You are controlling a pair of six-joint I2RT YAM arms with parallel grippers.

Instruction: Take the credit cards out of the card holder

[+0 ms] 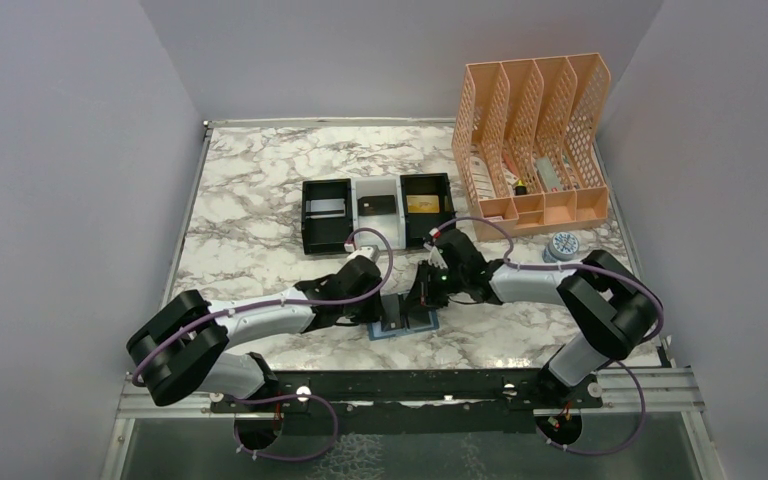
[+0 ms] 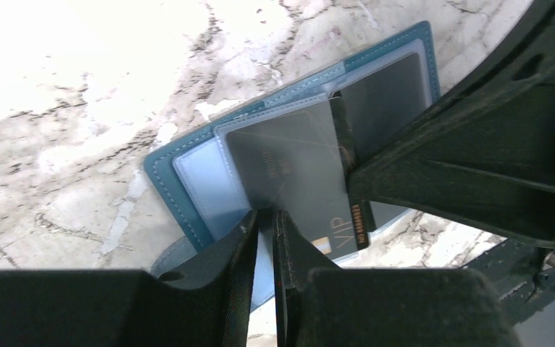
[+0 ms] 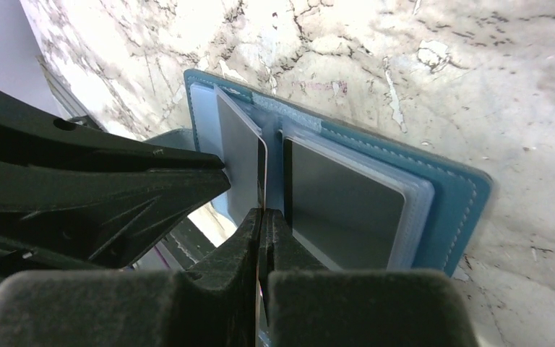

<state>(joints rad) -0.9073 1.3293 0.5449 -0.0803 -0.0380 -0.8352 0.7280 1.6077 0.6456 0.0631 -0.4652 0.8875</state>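
The blue card holder (image 1: pixel 407 322) lies open on the marble table between the two arms. It also shows in the left wrist view (image 2: pixel 160 173) and the right wrist view (image 3: pixel 462 195). My left gripper (image 2: pixel 267 215) is shut on the near edge of its light blue inner panel. My right gripper (image 3: pixel 262 213) is shut on the edge of a dark grey credit card (image 2: pixel 289 173) marked VIP. That card (image 3: pixel 242 152) sticks partly out of its slot pocket. A second grey card (image 3: pixel 340 210) sits in the other panel's pocket.
A black-and-white three-compartment tray (image 1: pixel 375 232) stands just behind the grippers and holds a silvery card (image 1: pixel 325 208), a black card (image 1: pixel 375 205) and a gold card (image 1: pixel 421 204). An orange file organizer (image 1: pixel 535 140) stands at the back right. A small round blue thing (image 1: pixel 563 245) lies near it.
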